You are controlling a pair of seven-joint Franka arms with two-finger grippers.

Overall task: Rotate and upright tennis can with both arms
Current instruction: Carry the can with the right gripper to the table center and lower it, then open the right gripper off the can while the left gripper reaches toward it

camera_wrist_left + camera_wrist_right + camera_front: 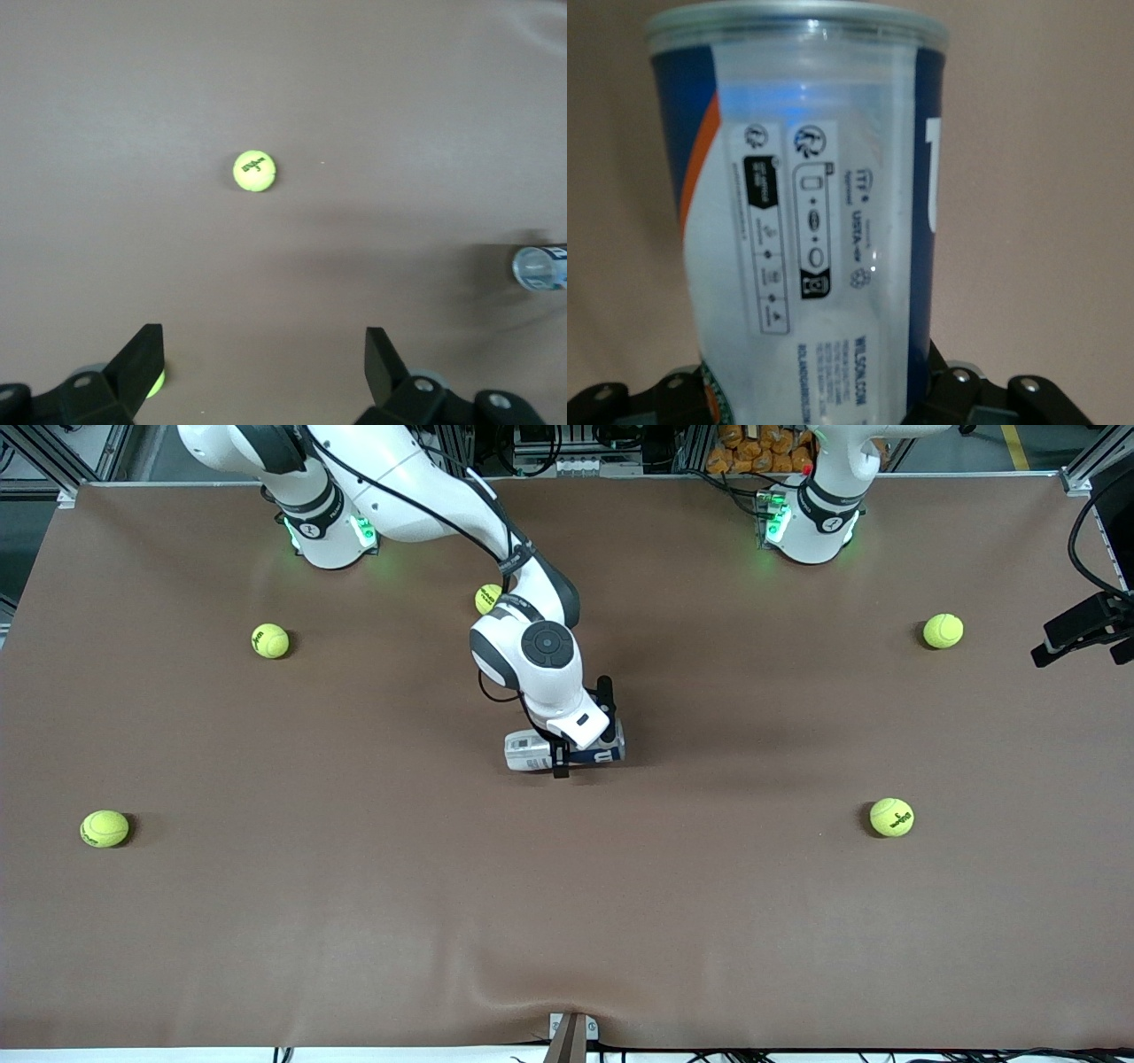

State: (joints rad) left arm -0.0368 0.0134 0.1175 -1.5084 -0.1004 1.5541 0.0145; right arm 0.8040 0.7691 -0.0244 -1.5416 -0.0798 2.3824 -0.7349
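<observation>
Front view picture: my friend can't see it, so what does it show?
The right arm's claw reaches down onto a tennis can lying on its side mid-table. Five tennis balls sit scattered on the brown table. The left arm waits, its base and gripper showing.

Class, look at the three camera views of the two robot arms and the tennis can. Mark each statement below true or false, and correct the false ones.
1. The tennis can lies on its side on the table. True.
2. The right gripper is at the can. True.
3. The left gripper holds a tennis ball. False: it is open and holds nothing.
4. Three tennis balls lie on the table. False: the front view shows five.
5. The can stands upright beside the left arm's base. False: it lies mid-table.
</observation>
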